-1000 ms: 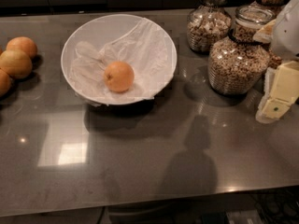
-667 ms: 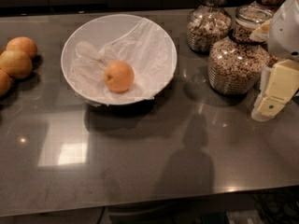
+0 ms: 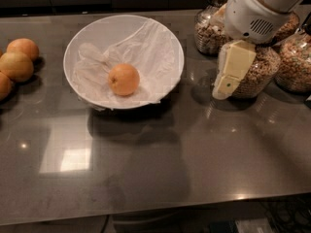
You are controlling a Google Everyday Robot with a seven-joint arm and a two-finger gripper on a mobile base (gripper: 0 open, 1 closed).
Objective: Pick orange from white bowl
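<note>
Though well apart from the white bowl (image 3: 82, 38), claw (image 3: 222, 87): hanging at the right, just in front of the glass jars (image 3: 257, 76); cream, blocky, hard-looking; spread wide.
wrist housing (image 3: 252, 13): white, rounded, smooth shell with a vent grille, close above the jars.
glass jars: clear, rounded, filled with grainy cereal; at risk of a knock or topple on a careless swing leftward, being so near the claw.
bench (image 3: 170, 169): dark, flat, glossy; probably slick, so little to stop a nudged bowl from sliding.
white bowl: wide, shallow, round, left of the claw; low rim easy to clip on a low approach.
lining (image 3: 155, 47): crinkled, translucent, thin; likely to snag or get pinched along with the fruit.
orange (image 3: 123, 79): inside the white bowl, just in front of centre, resting on the lining; round, smooth, deep orange; apt to roll aside or slip out of an off-centre squeeze.
paler oranges (image 3: 17, 66): on the bench at the left edge, outside the bowl; similar shape, so a possible wrong target.
</note>
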